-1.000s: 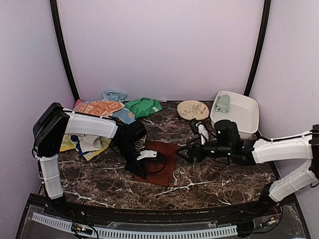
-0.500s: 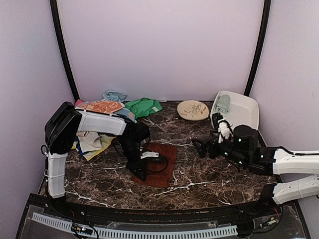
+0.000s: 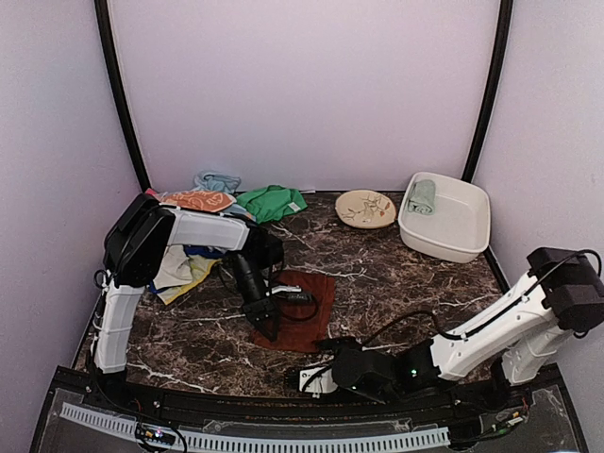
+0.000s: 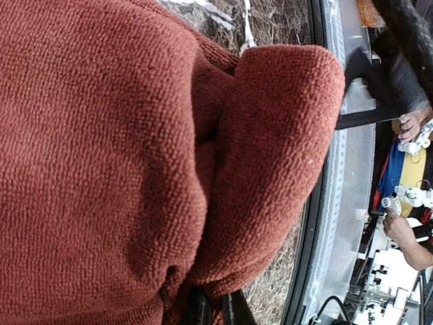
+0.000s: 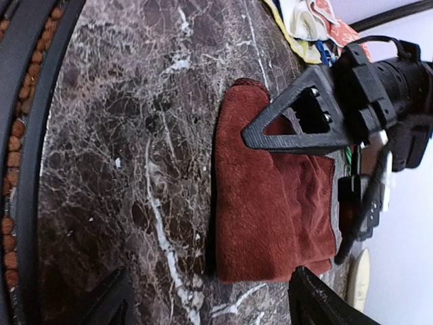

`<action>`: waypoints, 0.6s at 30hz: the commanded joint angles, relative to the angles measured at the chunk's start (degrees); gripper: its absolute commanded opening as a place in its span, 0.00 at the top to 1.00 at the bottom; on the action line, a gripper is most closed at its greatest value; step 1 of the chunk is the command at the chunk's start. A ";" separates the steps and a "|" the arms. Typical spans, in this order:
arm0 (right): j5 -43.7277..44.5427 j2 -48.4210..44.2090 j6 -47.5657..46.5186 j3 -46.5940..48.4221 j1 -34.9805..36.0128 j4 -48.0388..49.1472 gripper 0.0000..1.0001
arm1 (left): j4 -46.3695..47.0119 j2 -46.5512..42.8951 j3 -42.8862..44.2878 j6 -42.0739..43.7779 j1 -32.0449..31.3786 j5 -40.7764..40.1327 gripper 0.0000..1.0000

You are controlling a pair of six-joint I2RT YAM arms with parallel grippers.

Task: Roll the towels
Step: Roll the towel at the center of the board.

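Note:
The maroon towel (image 3: 307, 300) lies partly folded on the marble table (image 3: 396, 274). My left gripper (image 3: 268, 323) is at its near left corner. In the left wrist view the towel (image 4: 135, 156) fills the left and middle of the frame, and the left gripper (image 4: 215, 310) is shut on a folded edge. My right gripper (image 3: 311, 376) is low at the table's near edge, open and empty. In its wrist view the right gripper (image 5: 210, 305) faces the towel (image 5: 270, 210) and stays short of it. A pale mint-green towel (image 3: 422, 196) lies in the white tub (image 3: 462, 231).
A pile of coloured towels (image 3: 189, 203) and a green cloth (image 3: 272, 202) lie at the back left. A tan plate (image 3: 365, 208) sits beside the tub. The left gripper's black finger (image 5: 304, 115) rests over the towel's near left corner. The black front rail (image 5: 27, 169) runs close by.
My right arm has swung from mid-right of the table down to the near edge, in front of the towel. The left gripper stayed on the towel.

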 commanded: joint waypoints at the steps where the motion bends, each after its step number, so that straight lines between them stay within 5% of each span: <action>1: 3.78 7.80 -16.25 2.57 -0.37 14.43 0.23 | -0.40 4.55 1.05 0.67 0.35 -7.00 1.00; 11: 2.00 19.79 -22.16 7.58 -5.73 21.85 0.38 | -3.08 6.98 4.54 0.87 0.40 -7.34 1.00; 18: 0.28 22.51 -14.92 9.04 -7.05 17.08 0.56 | -4.53 6.69 7.02 1.64 0.83 -5.98 0.94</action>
